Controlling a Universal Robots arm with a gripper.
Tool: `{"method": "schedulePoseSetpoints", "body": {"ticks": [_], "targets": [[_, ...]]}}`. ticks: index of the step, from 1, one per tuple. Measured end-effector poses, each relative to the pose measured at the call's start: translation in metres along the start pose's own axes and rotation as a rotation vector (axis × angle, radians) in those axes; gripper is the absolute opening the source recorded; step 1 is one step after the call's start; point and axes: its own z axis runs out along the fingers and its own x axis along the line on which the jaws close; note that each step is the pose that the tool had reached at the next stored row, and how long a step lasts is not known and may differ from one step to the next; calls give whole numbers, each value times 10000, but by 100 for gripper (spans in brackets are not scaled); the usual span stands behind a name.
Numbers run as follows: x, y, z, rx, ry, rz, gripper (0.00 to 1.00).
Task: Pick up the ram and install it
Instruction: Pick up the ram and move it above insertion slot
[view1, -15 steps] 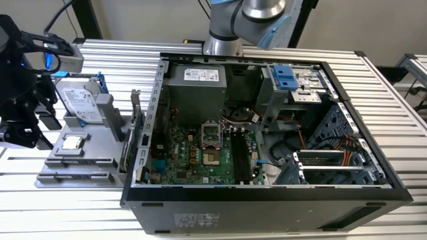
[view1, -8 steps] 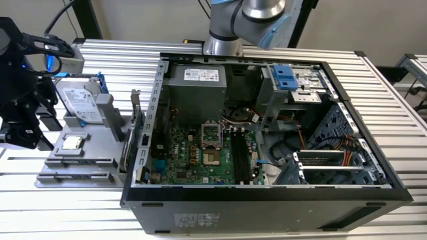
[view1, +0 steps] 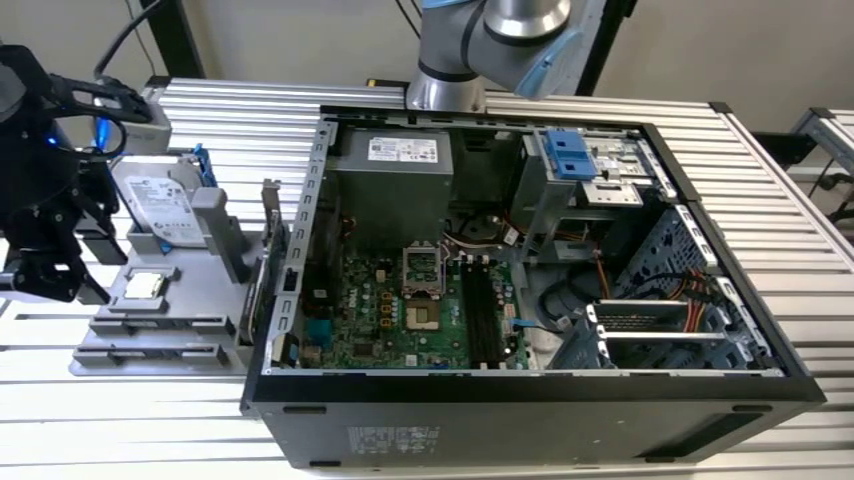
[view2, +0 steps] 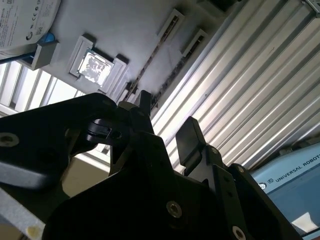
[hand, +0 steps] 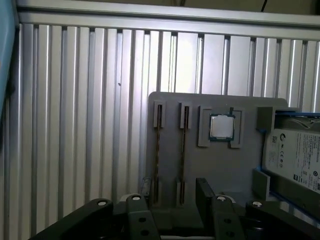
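Observation:
Two ram sticks lie edge-on in slots of a grey holder tray (hand: 220, 170); in the first wrist view one ram stick (hand: 183, 145) runs toward the gap between my fingers and the other ram stick (hand: 157, 150) lies beside it. My gripper (hand: 175, 192) hangs over the tray's end, open, with nothing held. The second wrist view shows the gripper (view2: 167, 120) above a ram stick (view2: 150, 65). In the exterior view the gripper (view1: 56, 288) is at the far left over the tray (view1: 160, 340). The motherboard's black slots (view1: 481, 310) sit inside the open computer case (view1: 534, 385).
On the same tray rest a square silver processor (hand: 221, 126) and a hard drive (hand: 295, 155) in a blue frame. The case stands at the exterior view's right of the tray, with a thin upright part (view1: 274, 260) between them. Ribbed aluminium table (hand: 75, 125) lies all around.

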Motion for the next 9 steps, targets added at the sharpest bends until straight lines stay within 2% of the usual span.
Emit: {"method": "schedulePoseSetpoints", "body": {"ticks": [9], "targets": [[2, -1, 54, 2, -2, 51, 100]]}}
